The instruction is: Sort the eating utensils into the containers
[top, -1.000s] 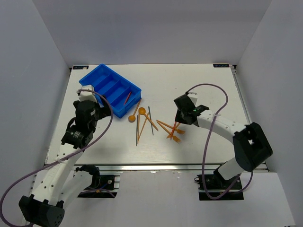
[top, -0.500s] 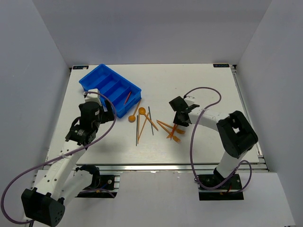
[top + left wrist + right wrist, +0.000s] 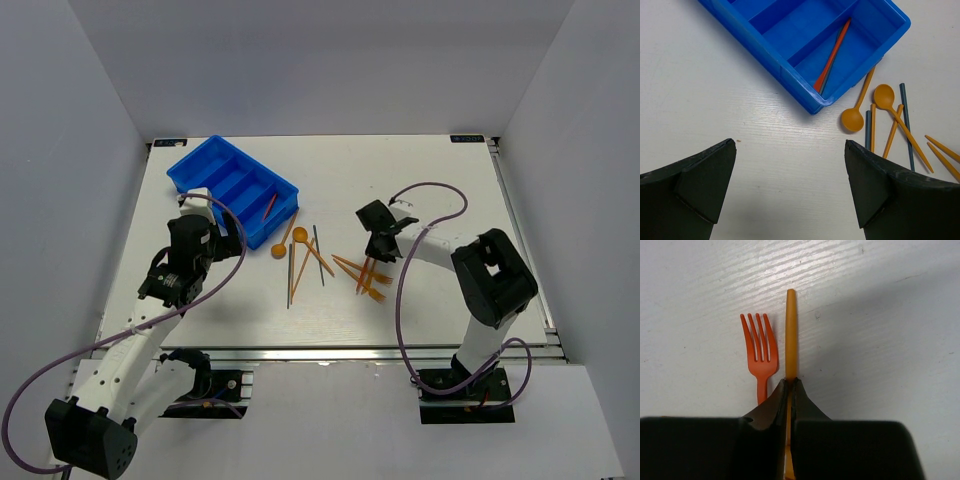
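My right fingers (image 3: 790, 390) are pressed together on a thin orange stick (image 3: 791, 335), pinching it near one end so that its rounded tip pokes out ahead of them over the white table (image 3: 880, 315). Just beside the stick, on its left in my wrist view, a red-orange fork (image 3: 759, 347) lies flat with its tines pointing the same way. Seen from above, this grip (image 3: 375, 250) sits at the edge of a small heap of orange pieces (image 3: 368, 283) right of the table's middle.

My left fingers (image 3: 715, 165) are spread wide and hold nothing, hanging over bare table just short of the blue tray (image 3: 790, 75). The end compartment closest to the loose utensils holds a red stick (image 3: 832, 55) with a dark one beside it. Just outside that end of the tray lie two orange spoons (image 3: 852, 120), with dark grey (image 3: 905, 120) and orange sticks (image 3: 892, 132) beside them.
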{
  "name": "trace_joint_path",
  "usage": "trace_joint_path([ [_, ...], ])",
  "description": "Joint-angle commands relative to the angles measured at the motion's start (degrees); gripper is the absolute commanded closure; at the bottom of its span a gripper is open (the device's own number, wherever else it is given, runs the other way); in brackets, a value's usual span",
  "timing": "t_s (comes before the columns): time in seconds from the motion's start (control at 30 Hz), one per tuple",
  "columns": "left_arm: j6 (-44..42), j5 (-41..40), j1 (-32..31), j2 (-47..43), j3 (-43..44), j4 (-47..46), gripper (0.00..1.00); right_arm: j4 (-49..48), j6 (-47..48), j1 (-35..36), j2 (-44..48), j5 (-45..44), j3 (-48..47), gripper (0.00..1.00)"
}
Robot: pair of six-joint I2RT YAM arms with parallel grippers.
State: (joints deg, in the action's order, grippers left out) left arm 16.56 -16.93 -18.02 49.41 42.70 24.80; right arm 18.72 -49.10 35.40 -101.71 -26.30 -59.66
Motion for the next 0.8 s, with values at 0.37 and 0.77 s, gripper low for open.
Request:
trace_joint_path([
  [0.37,-0.3,0.6,-0.2,-0.2,0.1,-1.1,0.02,4.1,2.3,-9.1,-0.3,-13.3,-6.7,1.0],
  [0.77,-0.2,0.0,-0.2,-0.5,0.1,-1.2,0.02,-14.6,14.1,-10.9,10.5,-17.9,-0.3,1.0],
])
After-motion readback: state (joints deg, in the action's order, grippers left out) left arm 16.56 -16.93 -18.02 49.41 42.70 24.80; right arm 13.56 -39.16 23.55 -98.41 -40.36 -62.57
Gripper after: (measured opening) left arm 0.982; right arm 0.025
